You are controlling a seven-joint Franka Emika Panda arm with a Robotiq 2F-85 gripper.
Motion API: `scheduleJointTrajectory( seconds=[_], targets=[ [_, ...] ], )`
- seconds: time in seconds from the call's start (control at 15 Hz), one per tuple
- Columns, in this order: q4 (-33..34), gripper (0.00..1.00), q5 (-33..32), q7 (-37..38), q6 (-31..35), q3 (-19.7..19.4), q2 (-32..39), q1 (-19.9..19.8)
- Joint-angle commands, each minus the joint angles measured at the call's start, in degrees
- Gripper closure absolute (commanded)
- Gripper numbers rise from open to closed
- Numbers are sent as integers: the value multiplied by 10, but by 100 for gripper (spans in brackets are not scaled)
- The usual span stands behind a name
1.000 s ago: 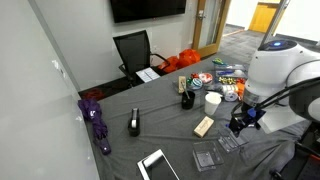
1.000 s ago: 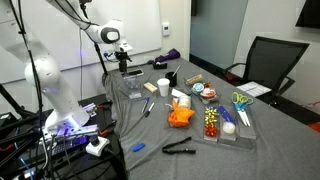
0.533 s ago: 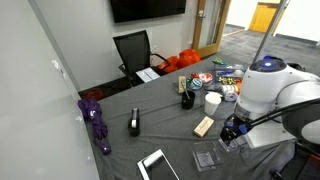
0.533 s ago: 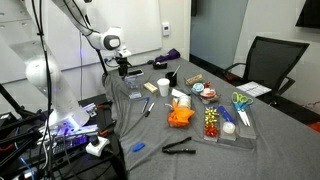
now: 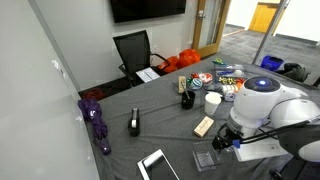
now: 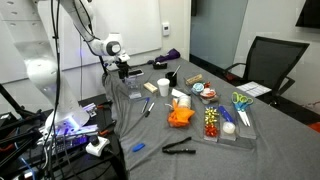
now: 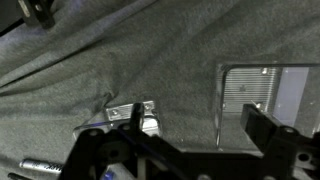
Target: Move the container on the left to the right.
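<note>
The black gripper [image 7: 175, 130] hangs low over the grey cloth-covered surface [image 7: 120, 50], jaws spread wide, nothing in them. The small, open-topped, square clear-plastic container [image 7: 262, 88] stands there, partly under the gripper, perhaps touching it; the wrist view is too dim to say.

Open-topped, square, clear-plastic container [image 7: 255, 88], greyish inner square
</note>
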Motion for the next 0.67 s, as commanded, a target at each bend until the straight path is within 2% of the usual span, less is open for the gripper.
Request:
scheduleJointTrajectory(
  seconds=[0.0, 0.13, 0.2, 0.6],
  targets=[
    [21, 0, -22, 37, 48, -29, 44, 31],
    [32, 0, -21, 47, 62, -42, 58, 44],
    [38, 0, -36, 62, 66, -37, 67, 38],
    [72, 0, -116, 146, 60, -72, 109, 71]
  ],
)
